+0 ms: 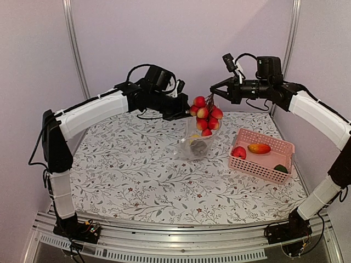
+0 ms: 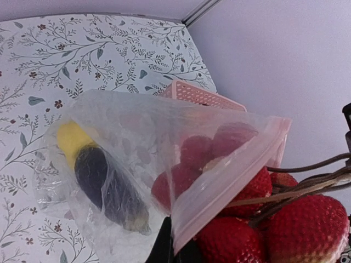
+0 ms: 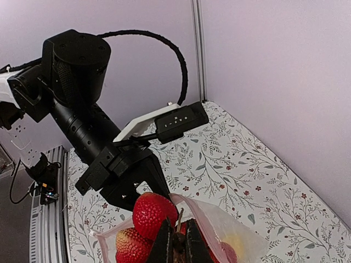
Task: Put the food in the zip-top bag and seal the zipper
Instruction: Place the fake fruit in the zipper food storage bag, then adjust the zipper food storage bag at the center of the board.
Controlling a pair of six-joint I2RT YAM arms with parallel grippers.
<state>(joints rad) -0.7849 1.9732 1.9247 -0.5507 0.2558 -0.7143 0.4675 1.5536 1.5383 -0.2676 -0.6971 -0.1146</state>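
The clear zip-top bag (image 1: pixel 194 143) hangs above the table, and my left gripper (image 1: pixel 188 113) is shut on its pinkish zipper (image 2: pixel 230 181) edge. A yellow lemon (image 2: pixel 73 139) and a dark eggplant (image 2: pixel 104 189) lie inside the bag. My right gripper (image 1: pixel 214 90) is shut on the brown stem of a bunch of red berry-like toy fruits (image 1: pixel 206 115). The bunch hangs at the bag's mouth, and its lower berries show through the plastic. In the right wrist view the fingertips (image 3: pixel 166 241) pinch the stem beside a red berry (image 3: pixel 152 213).
A pink lattice basket (image 1: pixel 274 162) stands at the right. It holds a red piece (image 1: pixel 238 152), an orange-red piece (image 1: pixel 259 148) and a green one (image 1: pixel 281 169). The flowered tablecloth (image 1: pixel 137 175) covers the table, with walls behind and to the right.
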